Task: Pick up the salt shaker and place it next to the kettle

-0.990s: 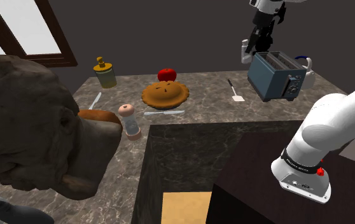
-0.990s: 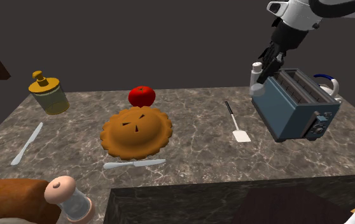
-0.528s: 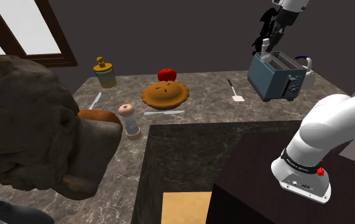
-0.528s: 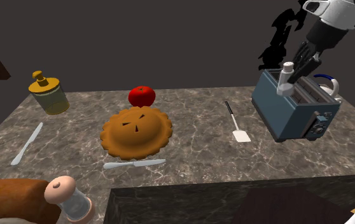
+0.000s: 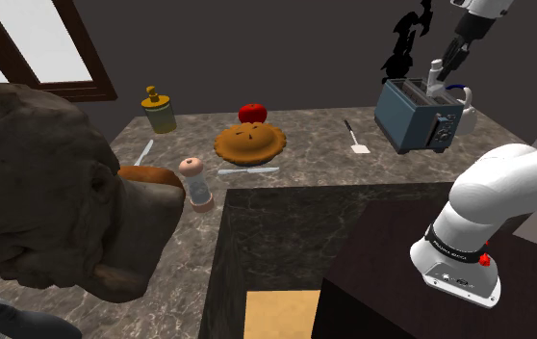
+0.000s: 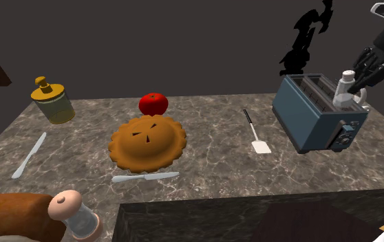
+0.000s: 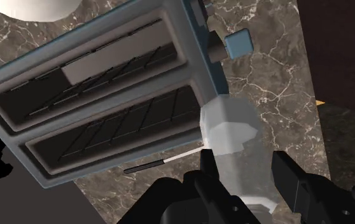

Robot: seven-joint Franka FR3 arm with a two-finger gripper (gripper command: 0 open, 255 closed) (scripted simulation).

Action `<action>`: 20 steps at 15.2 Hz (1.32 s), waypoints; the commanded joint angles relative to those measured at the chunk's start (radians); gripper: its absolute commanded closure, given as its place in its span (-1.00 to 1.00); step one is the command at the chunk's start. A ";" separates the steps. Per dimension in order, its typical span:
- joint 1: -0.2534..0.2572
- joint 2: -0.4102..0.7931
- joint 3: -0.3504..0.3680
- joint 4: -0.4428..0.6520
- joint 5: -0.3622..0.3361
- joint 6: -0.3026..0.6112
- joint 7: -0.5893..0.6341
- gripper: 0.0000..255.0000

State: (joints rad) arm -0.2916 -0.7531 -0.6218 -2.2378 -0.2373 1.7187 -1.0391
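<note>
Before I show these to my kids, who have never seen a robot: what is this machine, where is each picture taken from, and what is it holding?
It is a white robot arm standing on a dark box, with a black two-fingered hand. The pictures are simulator renders. One looks down from beside the box, one looks across the stone counter, and one comes from a camera on the hand itself. On the counter are a pie, a red fruit, a knife, a spatula, a yellow jar, a blue toaster and, behind it, a white kettle. The hand clasps a pale shaker, lifted over the toaster's end, close to the kettle.
</note>
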 commanded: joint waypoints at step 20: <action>0.020 0.051 -0.446 0.328 -0.152 -0.147 -0.462 1.00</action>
State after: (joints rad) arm -0.2750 -0.7032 -1.0572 -1.9124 -0.3859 1.5694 -1.4920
